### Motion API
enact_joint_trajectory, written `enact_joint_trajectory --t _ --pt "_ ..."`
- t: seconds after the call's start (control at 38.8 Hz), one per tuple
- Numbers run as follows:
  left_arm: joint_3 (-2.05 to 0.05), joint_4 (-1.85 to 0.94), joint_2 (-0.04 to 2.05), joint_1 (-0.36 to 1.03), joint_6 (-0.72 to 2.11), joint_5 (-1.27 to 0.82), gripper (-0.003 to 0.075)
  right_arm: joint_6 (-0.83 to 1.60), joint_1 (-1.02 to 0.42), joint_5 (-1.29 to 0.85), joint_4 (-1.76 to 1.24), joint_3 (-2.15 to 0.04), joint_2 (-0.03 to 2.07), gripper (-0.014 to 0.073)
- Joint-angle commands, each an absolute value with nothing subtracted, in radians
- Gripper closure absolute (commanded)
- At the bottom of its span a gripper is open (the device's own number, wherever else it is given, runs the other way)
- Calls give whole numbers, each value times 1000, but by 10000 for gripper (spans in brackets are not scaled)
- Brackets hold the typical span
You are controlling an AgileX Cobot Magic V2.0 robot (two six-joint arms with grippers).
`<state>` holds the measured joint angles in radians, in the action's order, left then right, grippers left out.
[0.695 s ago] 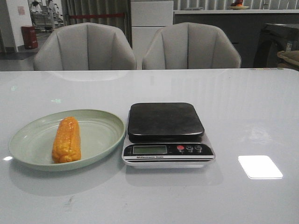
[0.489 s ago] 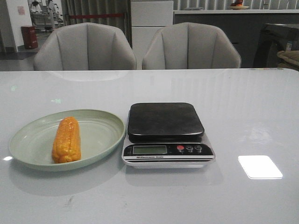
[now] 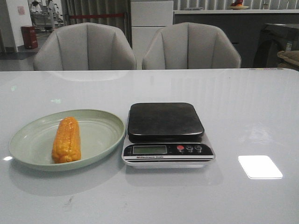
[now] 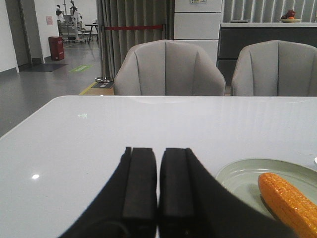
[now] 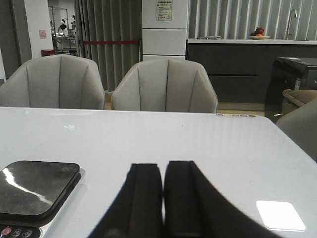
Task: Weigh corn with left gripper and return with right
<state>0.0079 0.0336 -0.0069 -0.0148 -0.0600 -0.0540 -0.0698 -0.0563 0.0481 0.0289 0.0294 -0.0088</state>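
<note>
The orange-yellow corn (image 3: 67,139) lies lengthwise on a pale green plate (image 3: 100,135) at the table's left; it also shows in the left wrist view (image 4: 292,202). The scale (image 3: 166,134), with a dark platform and small display, stands right of the plate, its platform bare; its corner shows in the right wrist view (image 5: 34,191). My left gripper (image 4: 158,151) is shut and empty, low over the table, apart from the plate (image 4: 237,181). My right gripper (image 5: 164,166) is shut and empty, right of the scale. Neither gripper shows in the front view.
Two grey chairs (image 3: 86,46) (image 3: 190,45) stand behind the table's far edge. A bright light patch (image 3: 259,166) reflects on the glossy white tabletop at the right front.
</note>
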Motion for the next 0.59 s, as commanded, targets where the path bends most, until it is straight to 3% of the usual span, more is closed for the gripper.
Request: enact_joint_trajectory --t 0.0,0.28,0.49,0.57 --pt "38 25 -26 -18 -68 27 606 -62 -51 126 40 36 -29 410" --pt "38 25 -26 -18 -68 31 606 -62 -51 126 40 36 -29 410" --pt "12 -31 -24 -18 -74 320 606 -62 -51 126 40 36 -29 410" --pt "-56 -31 -8 -18 -74 257 606 -62 -51 126 40 36 -29 410"
